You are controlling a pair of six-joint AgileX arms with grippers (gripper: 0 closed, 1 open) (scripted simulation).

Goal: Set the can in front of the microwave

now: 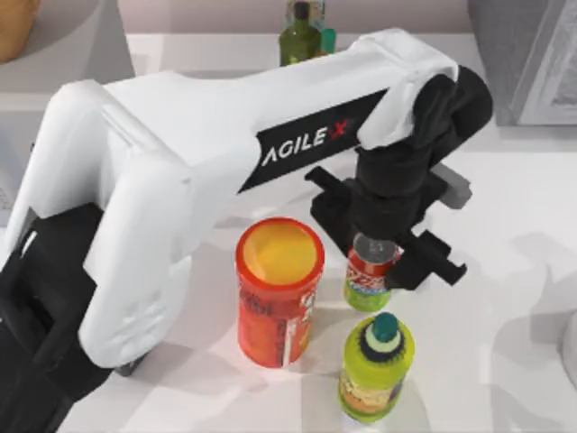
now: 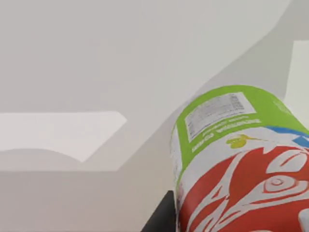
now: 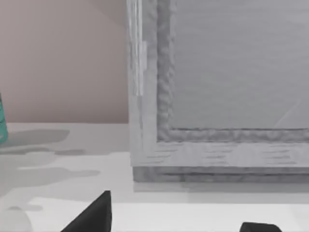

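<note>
My left arm's black gripper (image 1: 379, 245) comes down over the small red and green soda can (image 1: 368, 278) and pinches it near the silver top. The can stands on the white table (image 1: 487, 307), just beside the wide orange canister with a yellow lid (image 1: 278, 290). The yellow-green bottle with a teal cap (image 1: 377, 368) stands near.

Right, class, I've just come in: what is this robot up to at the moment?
The left arm reaches across the table and its left gripper sits over the top of the small can, fingers either side of it. The can stands between an orange canister and a yellow-green bottle. The left wrist view shows the can close up. The right gripper is parked by a grey speckled appliance at the table's right.
</note>
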